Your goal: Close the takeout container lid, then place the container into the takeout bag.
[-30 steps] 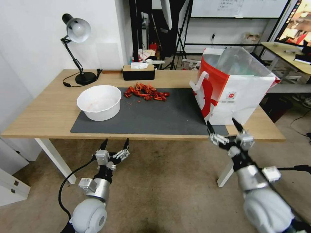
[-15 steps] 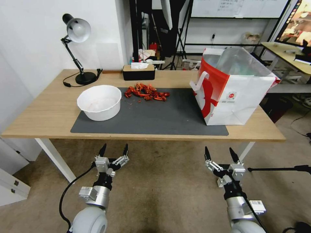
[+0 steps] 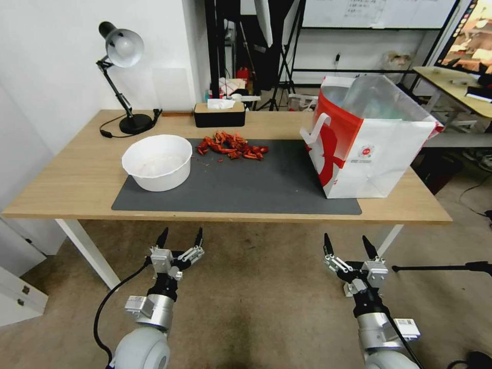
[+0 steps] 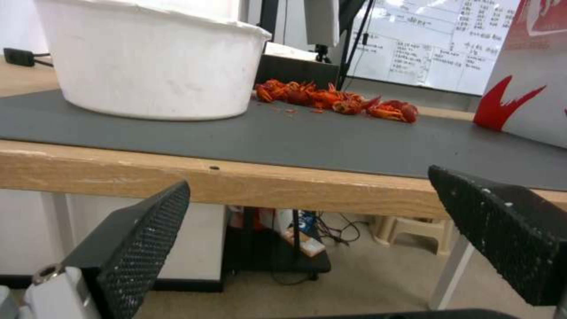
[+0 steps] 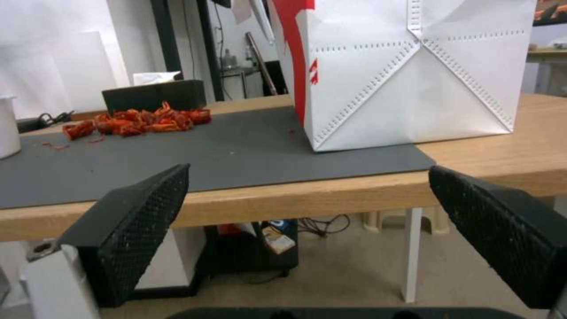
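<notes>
A wooden desk (image 3: 77,179) stands against a white wall, with a dark grey mat (image 3: 246,184) covering its middle. The takeout bag (image 3: 366,143) stands upright at the right end of the mat, partly on the mat and partly on bare wood. It is a boxy white-and-red paper bag with its mouth open upward and a clear liner rising above the rim. One white flat handle hangs down its red side, which faces the middle of the desk. Its white panel with the small red round logo faces the front. The bag's longer side runs from the desk's front toward the back.

A round white bowl (image 3: 157,162) sits on the left part of the mat. A pile of red crayfish shells (image 3: 231,145) lies on the mat's far edge, between bowl and bag. A black tissue box (image 3: 219,114) sits behind the shells, and a black lamp (image 3: 120,77) stands at the back left corner.

Both arms hang below the desk's front edge, over the floor. The left tool (image 3: 179,237) is under the bowl's side, its two fingers spread apart and gripping nothing. The right tool (image 3: 347,246) is below the bag's side, fingers likewise spread wide and empty.
</notes>
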